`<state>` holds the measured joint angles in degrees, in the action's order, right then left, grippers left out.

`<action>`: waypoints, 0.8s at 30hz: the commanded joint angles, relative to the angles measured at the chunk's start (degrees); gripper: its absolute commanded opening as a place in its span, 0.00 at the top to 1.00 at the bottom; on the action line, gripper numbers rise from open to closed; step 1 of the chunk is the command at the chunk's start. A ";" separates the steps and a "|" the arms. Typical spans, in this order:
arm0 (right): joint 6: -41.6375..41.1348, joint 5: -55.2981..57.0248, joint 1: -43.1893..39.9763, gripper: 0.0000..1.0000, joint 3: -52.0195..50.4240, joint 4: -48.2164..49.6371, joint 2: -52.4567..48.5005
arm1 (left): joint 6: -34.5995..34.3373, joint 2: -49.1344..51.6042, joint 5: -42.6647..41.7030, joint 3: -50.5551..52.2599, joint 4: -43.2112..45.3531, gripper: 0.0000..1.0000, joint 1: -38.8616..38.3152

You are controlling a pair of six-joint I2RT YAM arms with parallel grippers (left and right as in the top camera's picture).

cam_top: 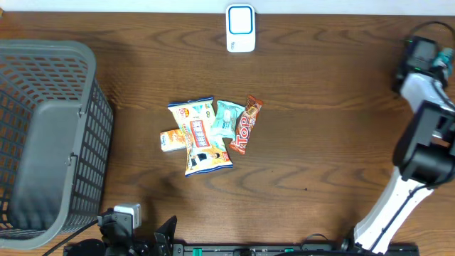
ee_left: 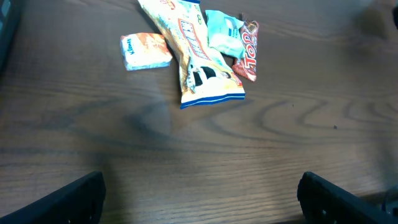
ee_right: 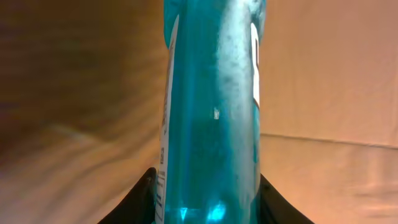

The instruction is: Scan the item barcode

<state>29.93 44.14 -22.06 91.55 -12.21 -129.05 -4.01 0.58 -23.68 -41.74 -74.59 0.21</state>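
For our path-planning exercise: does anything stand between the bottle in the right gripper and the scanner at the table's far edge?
Nothing visible does. The right gripper holds the blue bottle, and the table from there to the scanner is bare wood. The snack packets lie nearer the middle, off that line.

The surface (cam_top: 320, 142) is dark wood grain with a soft sheen. Ahead of the left gripper (ee_left: 202, 202), the packets (ee_left: 199, 68) are glossy, crinkled film. In the right gripper (ee_right: 208, 199), the bottle (ee_right: 211, 112) is smooth translucent blue plastic. The basket (cam_top: 99, 128) looks matt grey plastic mesh.
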 commanded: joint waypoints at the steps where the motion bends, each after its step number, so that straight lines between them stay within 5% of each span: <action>1: -2.27 -9.62 -4.00 0.99 1.33 -0.66 3.04 | 0.98 -0.42 -0.07 -0.26 0.00 0.02 -0.24; 7: -1.44 -23.04 -10.10 0.99 0.96 -5.73 2.51 | 0.96 -0.42 -0.07 -0.26 0.00 0.02 -0.24; 14: 0.96 -25.40 -16.35 0.92 0.66 -9.33 2.40 | 0.96 -0.42 -0.07 -0.26 0.00 0.02 -0.24; 20: -2.16 -25.35 -18.08 0.58 0.66 -9.97 2.49 | 0.96 -0.42 -0.07 -0.26 0.00 0.02 -0.24; 24: -2.25 -25.20 -17.25 0.01 0.68 -10.82 3.48 | 0.96 -0.42 -0.07 -0.26 0.00 0.02 -0.24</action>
<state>28.56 19.44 -40.53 91.68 -22.55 -128.18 -4.01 0.58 -23.66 -41.74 -74.56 0.21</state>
